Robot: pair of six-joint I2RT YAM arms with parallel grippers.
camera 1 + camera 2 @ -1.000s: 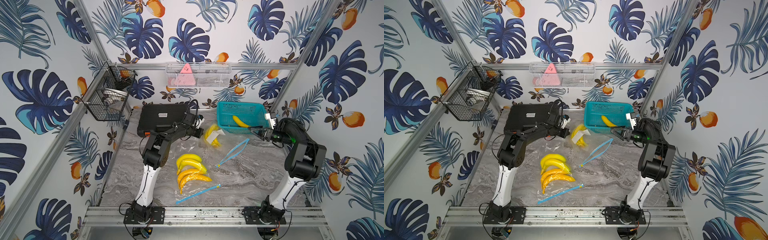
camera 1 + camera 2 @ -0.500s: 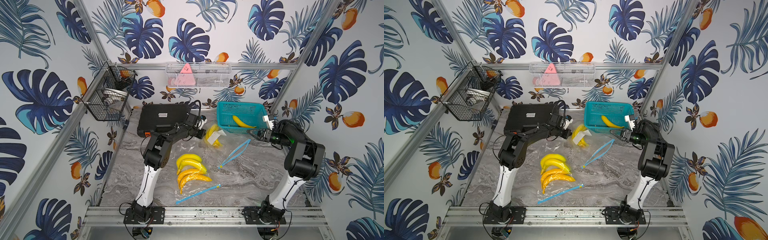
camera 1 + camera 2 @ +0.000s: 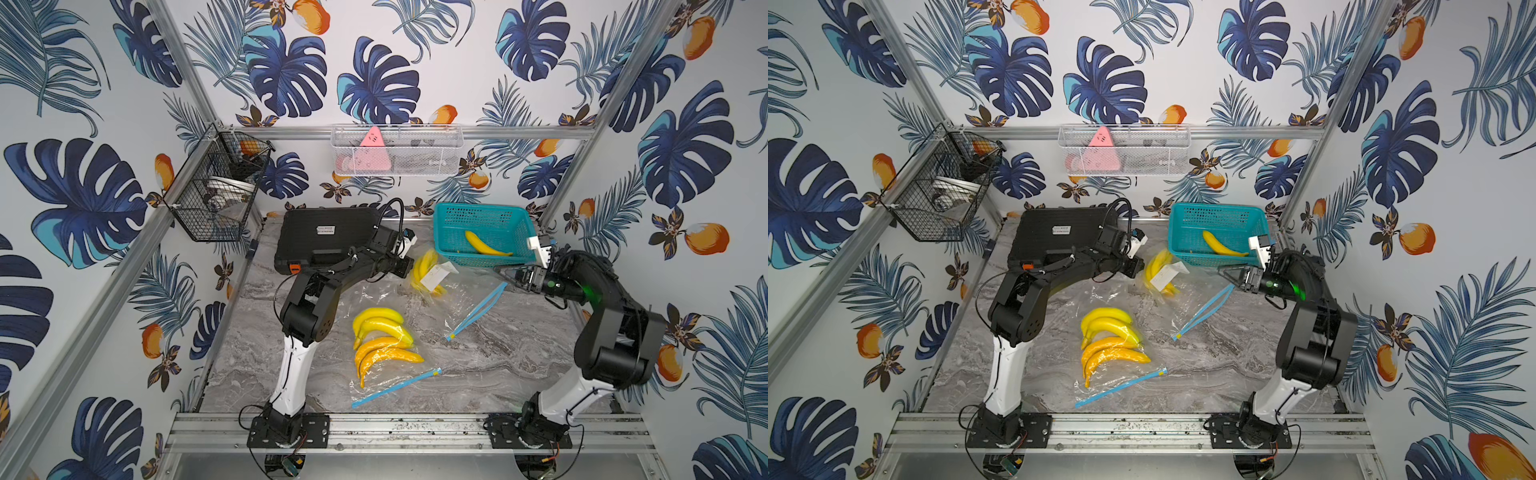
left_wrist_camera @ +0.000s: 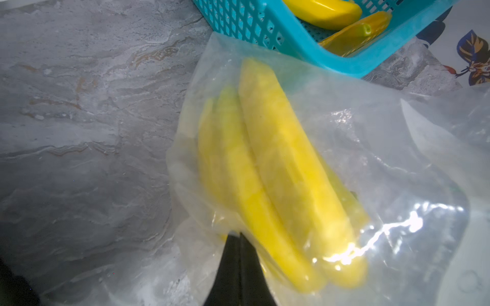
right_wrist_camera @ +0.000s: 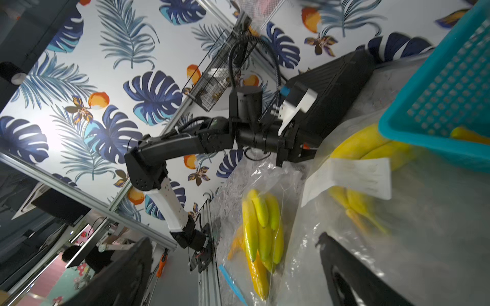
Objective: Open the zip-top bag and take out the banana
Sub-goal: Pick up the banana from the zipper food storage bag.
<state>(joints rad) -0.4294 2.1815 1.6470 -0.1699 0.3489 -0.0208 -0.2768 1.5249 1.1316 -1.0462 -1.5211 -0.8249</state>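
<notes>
A clear zip-top bag (image 3: 461,291) (image 4: 397,159) with a white label lies in front of the teal basket, seen in both top views. A bunch of yellow bananas (image 3: 424,266) (image 3: 1156,266) (image 4: 278,172) lies inside it. The bag's blue zip strip (image 3: 478,309) points toward the front left. My left gripper (image 3: 409,266) (image 4: 240,234) is shut on the bag's film beside the bananas' ends. My right gripper (image 3: 505,272) (image 3: 1227,274) (image 5: 233,241) stands open at the bag's zip end. One of its fingers (image 5: 344,265) shows through clear film.
The teal basket (image 3: 482,210) at the back right holds a loose banana (image 3: 484,247). A second clear bag of yellow and orange bananas (image 3: 382,340) lies mid-table, its blue zip (image 3: 395,388) near the front. A black case (image 3: 324,237) sits at the back left, under a wire wall basket (image 3: 216,199).
My left gripper has shifted slightly right with the bag, and the zip end has slid right a little. The right gripper has moved slightly toward the bag.
</notes>
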